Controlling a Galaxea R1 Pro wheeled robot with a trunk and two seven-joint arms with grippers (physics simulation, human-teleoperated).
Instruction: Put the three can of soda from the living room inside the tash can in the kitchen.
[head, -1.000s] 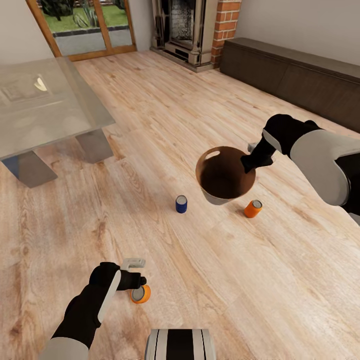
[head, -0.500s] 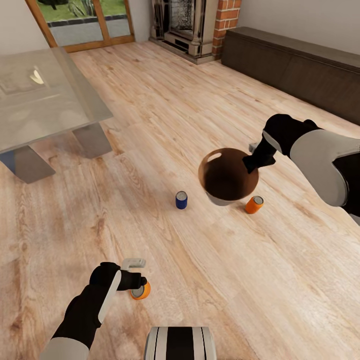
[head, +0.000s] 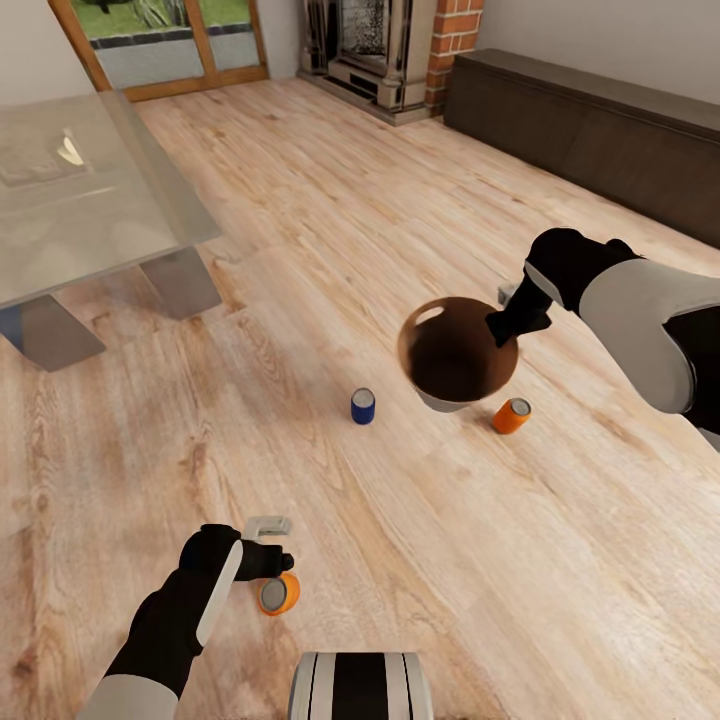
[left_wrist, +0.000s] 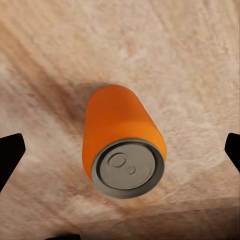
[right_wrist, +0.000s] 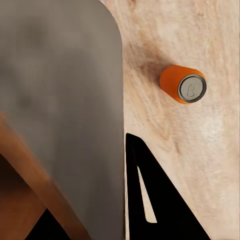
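left pincer (head: 268, 545) wide open around the orange can (left_wrist: 122, 142) on the floor. likely light, rigid, slippery, prone to rolling: grip mid-body. right pincer (head: 503, 322) holds the bin (head: 455, 352) rim.

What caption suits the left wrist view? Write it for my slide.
Open left end effector poised over an orange soda can standing on the wooden floor.

Three cans (head: 363, 406) on wooden floor (head: 560, 560)

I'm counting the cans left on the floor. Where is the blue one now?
In the head view the blue can stands upright on the wood floor, mid-frame, left of the bin and apart from it.
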